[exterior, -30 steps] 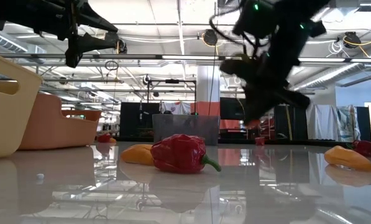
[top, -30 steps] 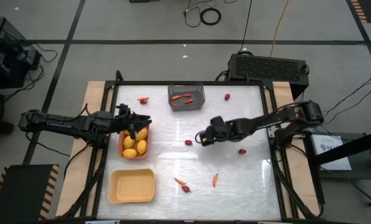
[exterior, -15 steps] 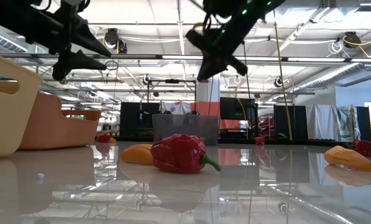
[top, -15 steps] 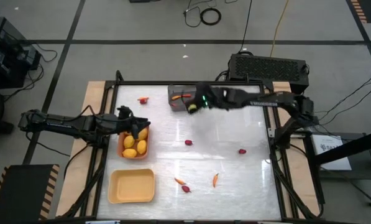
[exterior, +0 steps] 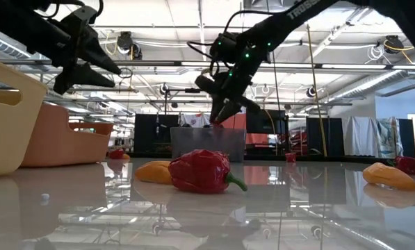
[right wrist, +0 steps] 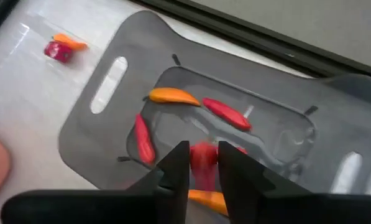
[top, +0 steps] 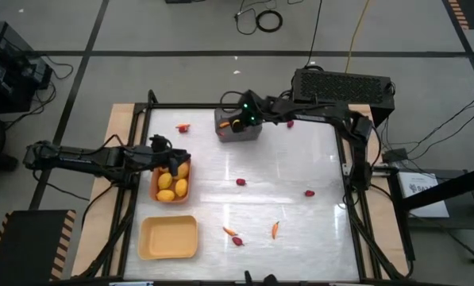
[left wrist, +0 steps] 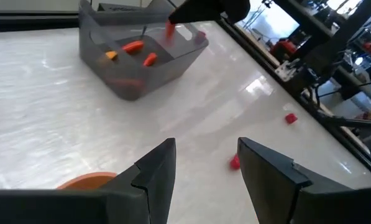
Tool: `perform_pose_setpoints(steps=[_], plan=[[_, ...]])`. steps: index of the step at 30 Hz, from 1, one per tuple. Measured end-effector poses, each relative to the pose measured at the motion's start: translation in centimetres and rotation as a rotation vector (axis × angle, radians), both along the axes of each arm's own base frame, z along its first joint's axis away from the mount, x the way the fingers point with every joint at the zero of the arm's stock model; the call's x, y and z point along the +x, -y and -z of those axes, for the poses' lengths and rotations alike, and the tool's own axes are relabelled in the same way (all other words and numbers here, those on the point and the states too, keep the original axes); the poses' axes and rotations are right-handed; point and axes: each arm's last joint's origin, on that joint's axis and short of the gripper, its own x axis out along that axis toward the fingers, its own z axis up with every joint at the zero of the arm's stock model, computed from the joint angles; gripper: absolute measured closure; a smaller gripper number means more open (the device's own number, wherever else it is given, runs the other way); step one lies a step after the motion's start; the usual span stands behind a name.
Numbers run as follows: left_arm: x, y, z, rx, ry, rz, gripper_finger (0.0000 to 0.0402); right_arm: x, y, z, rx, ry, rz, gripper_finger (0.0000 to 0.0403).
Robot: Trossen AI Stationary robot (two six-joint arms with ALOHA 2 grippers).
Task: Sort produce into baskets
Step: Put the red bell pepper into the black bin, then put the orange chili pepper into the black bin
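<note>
My right gripper (right wrist: 204,155) hangs over the grey bin (top: 252,133) at the table's far edge, letting go of a small red pepper (right wrist: 203,157). Several red and orange chili peppers lie on the bin's floor. My left gripper (left wrist: 207,162) stands open with nothing between its fingers, above the orange-brown tray (top: 154,187), which holds yellow oval fruits (top: 167,195). The pale yellow tray (top: 169,238) sits near the front left. Loose red and orange peppers lie on the table. My right gripper is opening to release the red pepper from between its two fingers. The fingers slant down from above, over the middle of the grey bin (right wrist: 110,81). The pepper is still above the chili peppers inside.
More loose pieces lie at the far left (top: 183,126), the far right (top: 290,123), the right middle (top: 309,193) and the near middle (top: 235,237). In the low view a red pepper (exterior: 204,172) and orange pieces (exterior: 388,177) lie close to the camera.
My right gripper has swept from the table's middle toward the far edge and up, and now hangs over the grey bin letting go of the red pepper.
</note>
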Motion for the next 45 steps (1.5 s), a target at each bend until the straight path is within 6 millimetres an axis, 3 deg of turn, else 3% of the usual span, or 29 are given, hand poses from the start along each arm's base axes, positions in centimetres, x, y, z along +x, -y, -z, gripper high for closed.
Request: perform_pose_setpoints(steps=[9, 14, 19, 25, 32, 38, 45], plan=[[-0.2, -0.9, 0.2, 0.018, -0.048, -0.002, 0.0221, 0.6, 0.4, -1.6, -0.017, 0.010, -0.010, 0.0283], [-0.6, -2.6, -1.9, 0.110, -0.124, -0.055, 0.0221, 0.4, -0.1, -3.5, -0.001, -0.044, -0.034, 0.0278], [-0.9, -5.2, -3.3, 0.148, -0.271, -0.116, 0.0222, 0.7, -2.9, -5.0, 0.038, -0.134, -0.099, 0.0280], [0.0, -10.4, -0.6, -0.062, -0.496, -0.035, 0.0226, 1.6, -8.0, -4.7, 0.063, -0.224, -0.222, 0.0280], [2.6, -15.8, 0.4, 0.002, -0.710, 0.040, 0.0227, 2.4, -12.8, -4.6, 0.069, -0.238, -0.314, 0.0280], [5.4, -19.4, 1.2, 0.018, -0.927, 0.084, 0.0227, 2.5, -14.8, -4.5, 0.081, -0.255, -0.338, 0.0280], [8.1, -21.3, 3.3, -0.005, -1.131, 0.170, 0.0227, 2.1, -15.6, -4.4, 0.091, -0.302, -0.355, 0.0280]])
